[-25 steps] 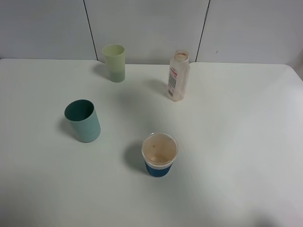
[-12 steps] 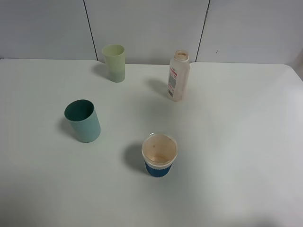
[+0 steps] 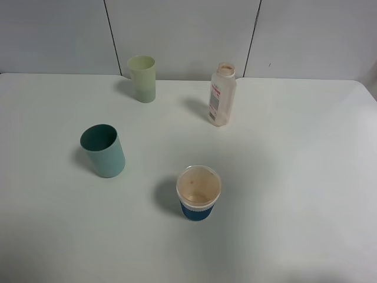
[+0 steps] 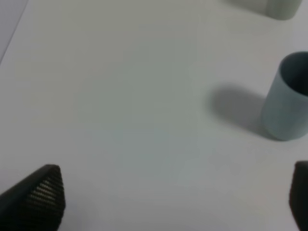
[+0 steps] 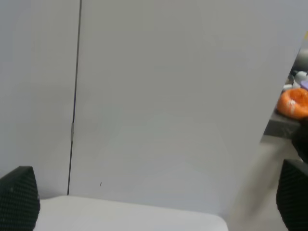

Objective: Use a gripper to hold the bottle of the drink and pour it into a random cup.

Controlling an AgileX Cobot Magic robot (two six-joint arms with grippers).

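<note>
The bottle of the drink (image 3: 221, 94) stands upright and capless at the back of the white table, right of centre, with a white and red label. A pale green cup (image 3: 142, 78) stands at the back left, a teal cup (image 3: 103, 150) at the left, and a blue cup with a white rim (image 3: 198, 192) at the front centre. Neither gripper shows in the exterior high view. The left gripper (image 4: 174, 197) is open and empty above the table, with the teal cup (image 4: 288, 98) ahead of it. The right gripper (image 5: 156, 195) is open and empty, facing the wall.
Grey wall panels (image 3: 182, 35) rise right behind the table's back edge. The pale green cup's base (image 4: 281, 7) shows at the edge of the left wrist view. An orange object (image 5: 294, 102) lies on a surface beyond the wall panel's edge in the right wrist view.
</note>
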